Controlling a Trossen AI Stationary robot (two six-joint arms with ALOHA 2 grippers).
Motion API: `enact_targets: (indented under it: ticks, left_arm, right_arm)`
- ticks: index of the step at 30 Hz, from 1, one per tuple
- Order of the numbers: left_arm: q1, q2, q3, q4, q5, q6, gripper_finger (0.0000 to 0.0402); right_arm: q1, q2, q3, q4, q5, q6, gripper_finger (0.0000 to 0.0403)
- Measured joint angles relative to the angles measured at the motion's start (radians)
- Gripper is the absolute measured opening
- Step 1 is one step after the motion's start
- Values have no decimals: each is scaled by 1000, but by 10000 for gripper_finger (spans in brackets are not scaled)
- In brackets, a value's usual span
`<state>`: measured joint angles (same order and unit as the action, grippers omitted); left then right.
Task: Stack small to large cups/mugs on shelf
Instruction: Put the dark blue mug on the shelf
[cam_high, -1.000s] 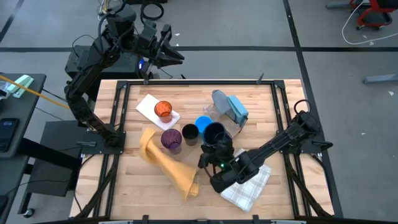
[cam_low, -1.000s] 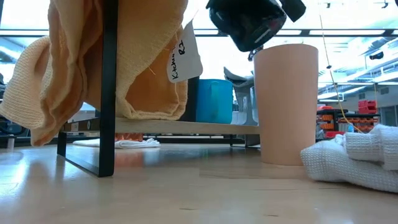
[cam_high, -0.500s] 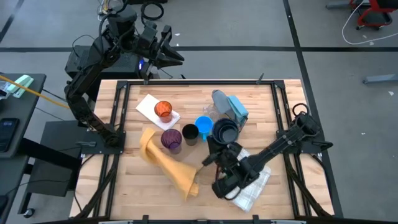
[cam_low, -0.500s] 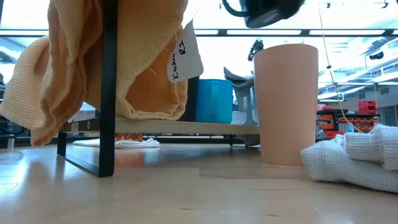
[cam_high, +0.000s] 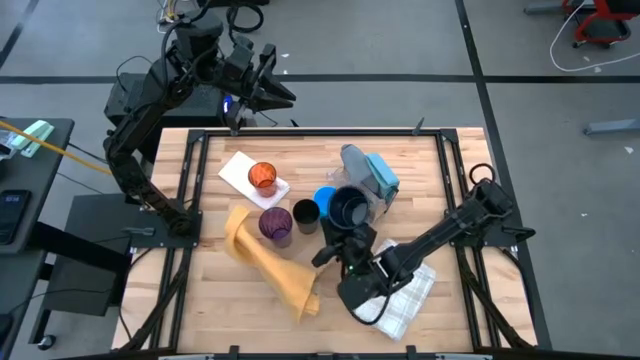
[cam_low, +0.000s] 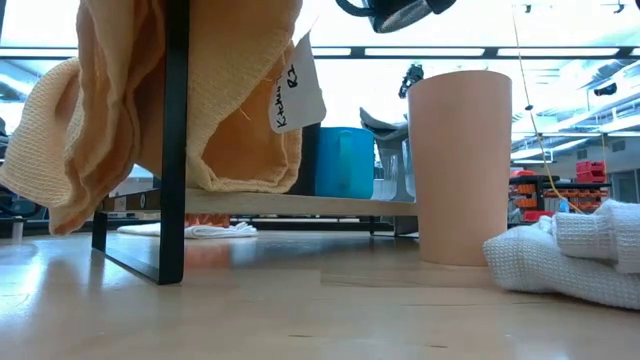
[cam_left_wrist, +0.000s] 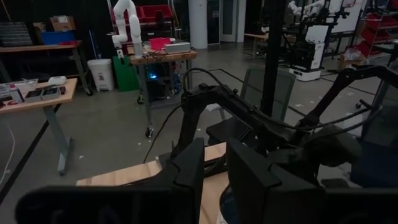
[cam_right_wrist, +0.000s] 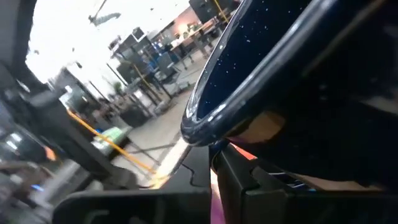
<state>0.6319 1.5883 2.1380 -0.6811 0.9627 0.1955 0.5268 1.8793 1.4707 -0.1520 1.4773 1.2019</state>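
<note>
My right gripper (cam_high: 343, 243) is shut on the dark navy mug (cam_high: 348, 208), which is raised over the table's middle beside the bright blue mug (cam_high: 325, 199). A black cup (cam_high: 305, 215) and a purple cup (cam_high: 275, 224) stand to their left. An orange cup (cam_high: 262, 177) sits on a white cloth. Clear cups (cam_high: 352, 160) stand at the back by a blue-grey cloth. A peach cup (cam_low: 460, 165) stands close in the low view. My left gripper (cam_left_wrist: 214, 174) is held high beyond the table's far edge, open, with nothing between its fingers. My right gripper holds the dark navy mug at its near side (cam_high: 345, 226), coming level from the table's near side. The gripper's own body hides which part the fingers are on. The mug is lifted clear and tilted, its speckled rim (cam_right_wrist: 205, 106) just above one finger (cam_right_wrist: 239, 177).
A tan cloth (cam_high: 265, 255) hangs over the black-framed shelf (cam_low: 175, 140) at the near left. A white waffle towel (cam_high: 405, 295) lies under my right arm. Black rails (cam_high: 455, 170) run along the table's sides.
My right gripper has risen with the dark navy mug, almost leaving the top of the low view, and has turned its wrist. The mug swung a little toward the table's right and came back beside the blue mug.
</note>
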Motion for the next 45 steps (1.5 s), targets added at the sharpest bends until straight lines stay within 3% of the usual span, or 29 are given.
enact_targets:
  ticks: [2, 7, 9, 18, 28, 45]
  left_arm:
    - [0, 0, 0, 1, 0, 5, 73]
    - [0, 0, 0, 1, 0, 8, 73]
    - [0, 0, 0, 1, 0, 10, 76]
    - [0, 0, 0, -5, 0, 10, 71]
    - [0, 0, 0, -5, 0, 26, 78]
    - [0, 0, 0, -5, 0, 37, 79]
  right_arm:
    - [6, 0, -8, -39, 14, 178, 9]
    - [28, 0, -110, -138, 86, 820, 9]
    - [46, 0, -152, -132, 86, 894, 9]
    - [45, -3, -157, -115, 87, 892, 9]
    - [38, -3, -157, -116, -20, 841, 9]
    - [20, 5, -157, -141, -77, 839, 9]
